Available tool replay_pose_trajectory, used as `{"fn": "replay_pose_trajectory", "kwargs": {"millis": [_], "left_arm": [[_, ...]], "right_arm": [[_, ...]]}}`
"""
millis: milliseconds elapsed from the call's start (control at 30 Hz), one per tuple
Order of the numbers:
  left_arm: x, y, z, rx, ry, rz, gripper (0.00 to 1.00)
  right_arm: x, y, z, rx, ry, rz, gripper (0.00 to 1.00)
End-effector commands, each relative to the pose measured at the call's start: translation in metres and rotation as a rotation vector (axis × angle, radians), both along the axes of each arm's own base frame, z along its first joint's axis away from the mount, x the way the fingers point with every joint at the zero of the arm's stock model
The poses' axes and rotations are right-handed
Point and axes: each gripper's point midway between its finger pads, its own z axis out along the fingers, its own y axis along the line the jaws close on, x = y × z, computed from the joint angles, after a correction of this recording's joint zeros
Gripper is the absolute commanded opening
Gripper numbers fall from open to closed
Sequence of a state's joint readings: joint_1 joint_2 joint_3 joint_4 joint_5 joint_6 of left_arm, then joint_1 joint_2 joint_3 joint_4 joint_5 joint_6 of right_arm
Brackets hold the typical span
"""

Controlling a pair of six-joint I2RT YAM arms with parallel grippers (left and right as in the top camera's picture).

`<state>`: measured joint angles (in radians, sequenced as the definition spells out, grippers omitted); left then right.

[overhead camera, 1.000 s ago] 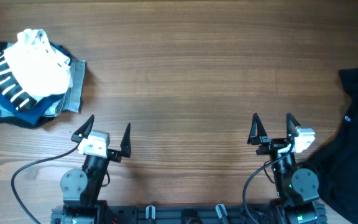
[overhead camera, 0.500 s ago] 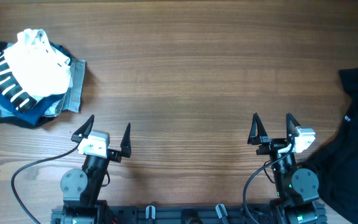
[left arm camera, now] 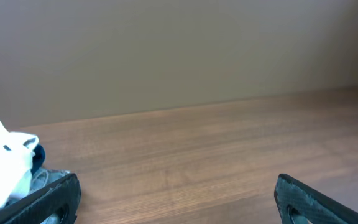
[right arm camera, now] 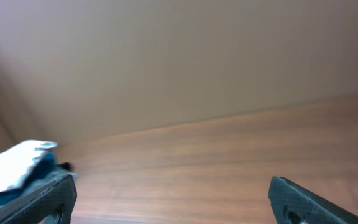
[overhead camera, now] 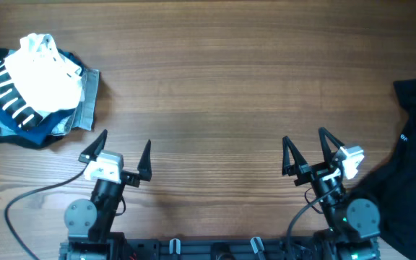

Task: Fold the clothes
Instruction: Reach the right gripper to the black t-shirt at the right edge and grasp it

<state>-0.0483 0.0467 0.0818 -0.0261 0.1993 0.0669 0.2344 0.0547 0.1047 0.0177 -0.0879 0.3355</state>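
Observation:
The black shirt [overhead camera: 410, 159] lies crumpled at the table's right edge in the overhead view, with a tiny white print near its left side. My right gripper [overhead camera: 305, 144] is open and empty, just left of the shirt and apart from it. My left gripper [overhead camera: 120, 144] is open and empty near the front left. In the left wrist view my left gripper [left arm camera: 178, 202] stands wide open over bare wood. In the right wrist view my right gripper [right arm camera: 173, 199] is wide open over bare wood. The shirt is out of both wrist views.
A pile of other clothes [overhead camera: 31, 90] sits at the far left: a white garment on a navy-and-white striped one and blue-grey fabric. It shows at the left edge of the left wrist view [left arm camera: 5, 165] and the right wrist view [right arm camera: 14, 168]. The wooden table [overhead camera: 215, 79] spans the middle.
My right gripper has swung a little to the left and forward, away from the shirt. My left gripper has shifted slightly. The shirt and the pile have not moved.

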Motion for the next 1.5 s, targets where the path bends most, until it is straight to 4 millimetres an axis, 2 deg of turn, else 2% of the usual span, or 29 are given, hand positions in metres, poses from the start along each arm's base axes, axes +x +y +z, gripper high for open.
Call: {"fn": "replay_pose_trajectory", "kwargs": {"millis": [0, 167, 333, 467, 567, 733, 833, 933, 1033, 1067, 1200, 1267, 1467], "left_arm": [[0.002, -0.003, 0.039, -0.047, 0.014, -0.016, 1.0], [0.025, -0.004, 0.067, -0.04, 0.168, -0.012, 1.0], [0.062, -0.006, 0.095, -0.03, 0.375, -0.007, 1.0], [0.085, -0.008, 0.108, -0.023, 0.511, -0.004, 1.0], [0.096, -0.008, 0.109, -0.02, 0.584, -0.002, 1.0], [0.105, -0.013, 0.1, -0.024, 0.64, -0.023, 1.0], [0.101, -0.02, 0.1, -0.037, 0.646, -0.066, 1.0], [0.101, -0.021, 0.101, -0.039, 0.644, -0.07, 1.0], [0.1, -0.021, 0.101, -0.039, 0.646, -0.07, 1.0], [0.1, -0.021, 0.101, -0.039, 0.646, -0.07, 1.0], [0.1, -0.02, 0.101, -0.039, 0.646, -0.069, 1.0], [0.1, -0.02, 0.101, -0.039, 0.647, -0.07, 1.0], [0.097, -0.02, 0.096, -0.042, 0.671, -0.068, 1.0]], "right_arm": [[-0.005, 0.017, 0.042, -0.015, 0.001, 0.108, 1.0], [0.019, 0.026, 0.057, -0.092, 0.208, 0.127, 1.0], [0.061, 0.024, 0.061, -0.171, 0.491, 0.082, 1.0], [0.093, 0.008, 0.051, -0.192, 0.755, 0.019, 1.0], [0.117, -0.015, 0.04, -0.182, 0.919, -0.043, 1.0], [0.153, -0.052, 0.018, -0.199, 1.013, -0.101, 1.0], [0.161, -0.088, -0.001, -0.137, 1.072, -0.209, 0.99], [0.16, -0.14, -0.021, -0.046, 1.147, -0.375, 1.0], [0.149, -0.214, -0.049, 0.102, 1.219, -0.597, 0.99], [0.148, -0.229, -0.054, 0.144, 1.223, -0.634, 0.98], [0.145, -0.282, -0.074, 0.235, 1.212, -0.752, 0.9], [0.134, -0.31, -0.088, 0.264, 1.233, -0.853, 0.88], [0.092, -0.351, -0.11, 0.3, 1.321, -1.023, 0.87]]}}
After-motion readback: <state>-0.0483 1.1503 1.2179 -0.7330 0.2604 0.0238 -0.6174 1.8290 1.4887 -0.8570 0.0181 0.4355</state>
